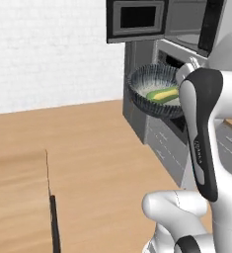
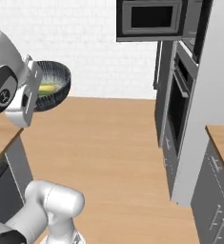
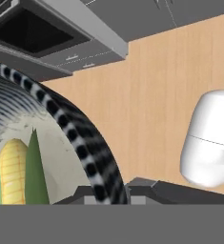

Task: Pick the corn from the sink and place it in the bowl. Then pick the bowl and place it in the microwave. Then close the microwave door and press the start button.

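Item: bowl, held aloft above the floor, short of the microwave.
Contents: corn, lying loose inside.
Fingers: nearly closed, pinching the bowl's rim.
Handling: judged rigid and light; 1-sided rim hold, so tilt risks the corn rolling.
Hand view: rim wall running between the fingers.
Base views: open microwave door, cavity height.

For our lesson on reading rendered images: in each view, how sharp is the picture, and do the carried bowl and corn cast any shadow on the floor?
Left base view: soft blur, bowl and corn shadowless. Right base view: equally soft, flat even light. Hand view: the bowl's striped rim looms large and curved, no glare.
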